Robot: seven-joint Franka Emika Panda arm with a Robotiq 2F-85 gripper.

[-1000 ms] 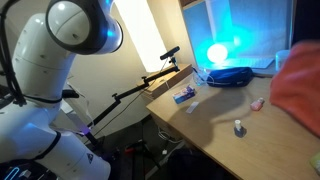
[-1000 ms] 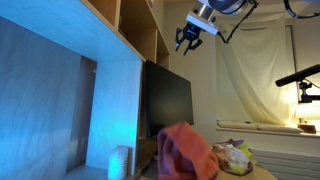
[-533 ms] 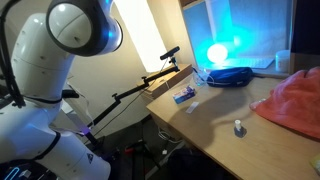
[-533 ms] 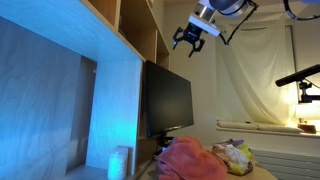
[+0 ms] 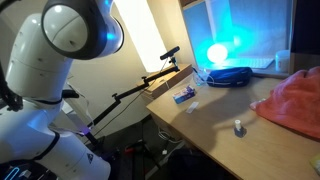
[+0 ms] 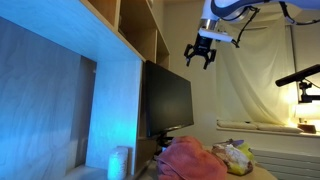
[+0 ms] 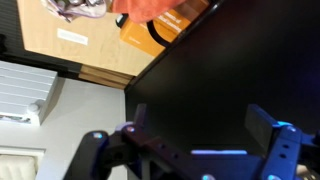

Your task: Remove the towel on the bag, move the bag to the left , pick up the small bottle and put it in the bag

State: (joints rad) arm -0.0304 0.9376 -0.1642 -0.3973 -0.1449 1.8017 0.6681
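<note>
Overhead, the pincer (image 6: pixel 202 61) hangs wide and empty.
Below, the towel (image 6: pixel 190 160) lies heaped on the bench (image 5: pixel 205 112) just beside the bag (image 6: pixel 236 157); the small bottle (image 5: pixel 239 127) stands upright nearby.

Towel (image 6: pixel 190 160) just beside bag (image 6: pixel 236 156)

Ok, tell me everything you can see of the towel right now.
The towel is a soft red-pink cloth lying in a loose, rumpled heap on the wooden table, partly cut off by the frame edge. In an exterior view it sits beside the bag, seemingly touching it. The open gripper hangs high above and is not holding it.
</note>
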